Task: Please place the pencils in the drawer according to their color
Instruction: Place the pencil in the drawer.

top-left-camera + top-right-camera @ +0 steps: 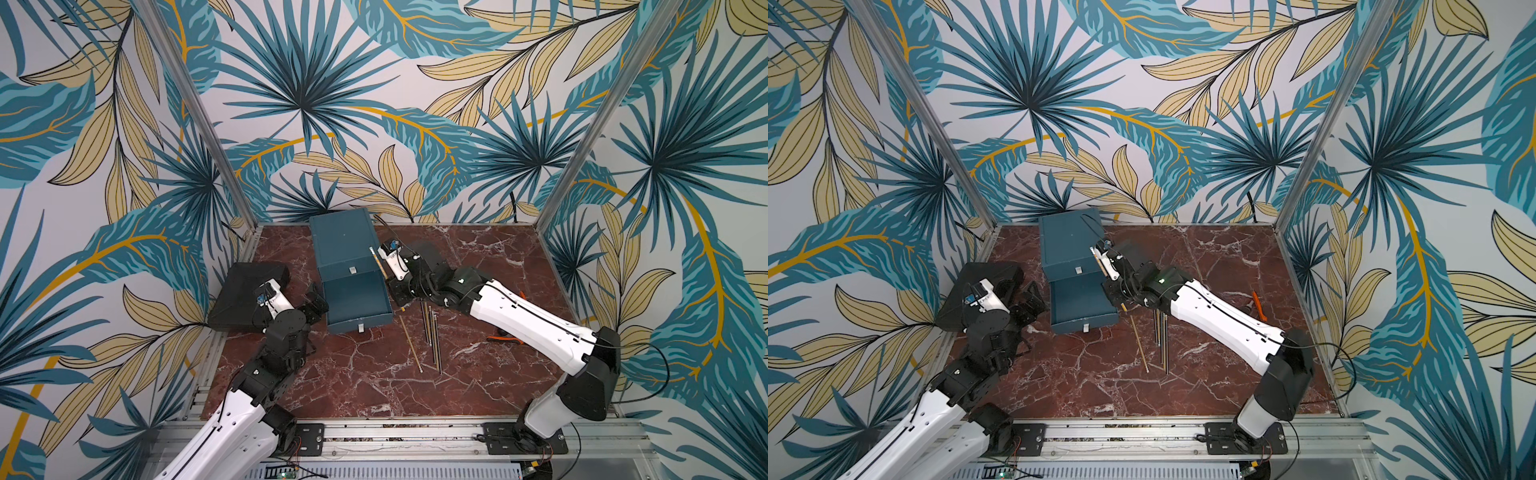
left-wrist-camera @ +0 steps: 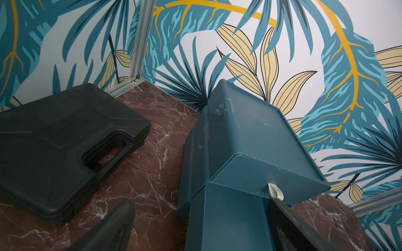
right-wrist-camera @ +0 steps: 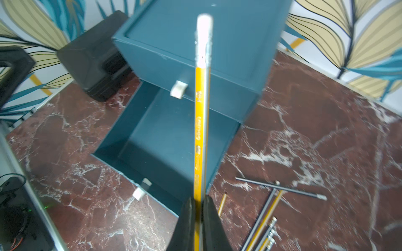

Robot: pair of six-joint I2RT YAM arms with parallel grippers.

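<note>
The teal drawer [image 1: 338, 243] cabinet stands at the back of the table, its bottom drawer [image 1: 357, 303] pulled out and showing nothing inside in the right wrist view [image 3: 156, 134]. My right gripper [image 1: 395, 286] [image 3: 199, 198] is shut on a yellow pencil [image 3: 200, 121] with a white eraser end. It slants over the open drawer's right edge in both top views [image 1: 378, 262] [image 1: 1100, 266]. Several more pencils [image 1: 430, 336] [image 3: 267, 215], tan and dark grey, lie on the marble right of the drawer. My left gripper [image 1: 318, 301] [image 2: 201, 202] is open beside the drawer's left wall.
A flat black case [image 1: 245, 299] [image 2: 54, 147] lies at the left edge behind my left arm. An orange-handled tool [image 1: 505, 337] [image 1: 1256, 305] rests near the right edge, partly behind my right arm. Patterned walls and metal posts enclose the marble table [image 1: 374, 386].
</note>
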